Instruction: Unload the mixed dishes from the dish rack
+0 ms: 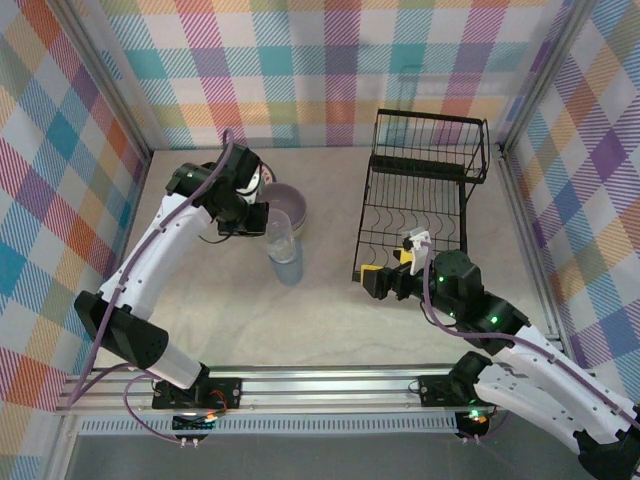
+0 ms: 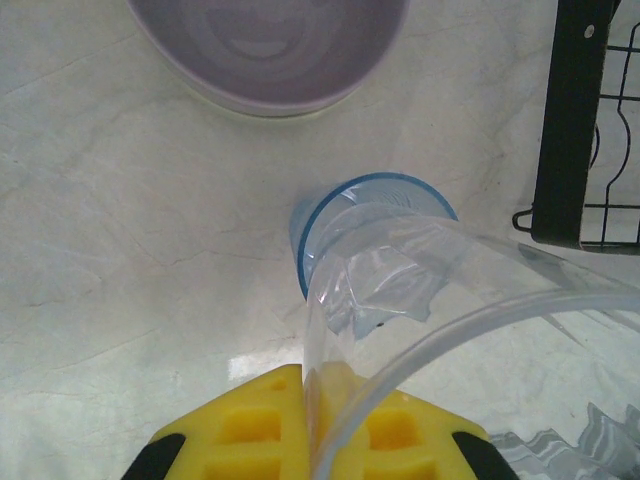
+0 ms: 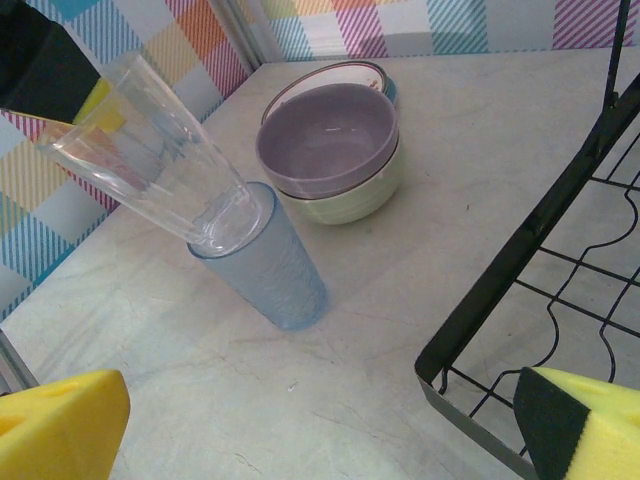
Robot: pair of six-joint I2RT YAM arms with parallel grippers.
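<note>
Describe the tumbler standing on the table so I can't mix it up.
Left of the black dish rack, in front of the lavender bowl, a tumbler stands on the table. It is frosted blue, unlike the clear glass the left end effector tilts into its mouth.

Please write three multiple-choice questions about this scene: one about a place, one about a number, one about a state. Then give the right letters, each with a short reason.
1. Relative to the dish rack, where is the lavender bowl?
A. in its upper basket
B. outside it, nested in the pale green bowl
C. in its lower tray

2. How many tumblers are there?
A. one
B. two
C. four

3. The right gripper is:
A. open and empty
B. shut on a plate
C. shut on a bowl

Answers:
1 B, it sits inside that bowl.
2 B, a clear tumbler and a blue tumbler.
3 A, its fingers stand wide apart.
</note>
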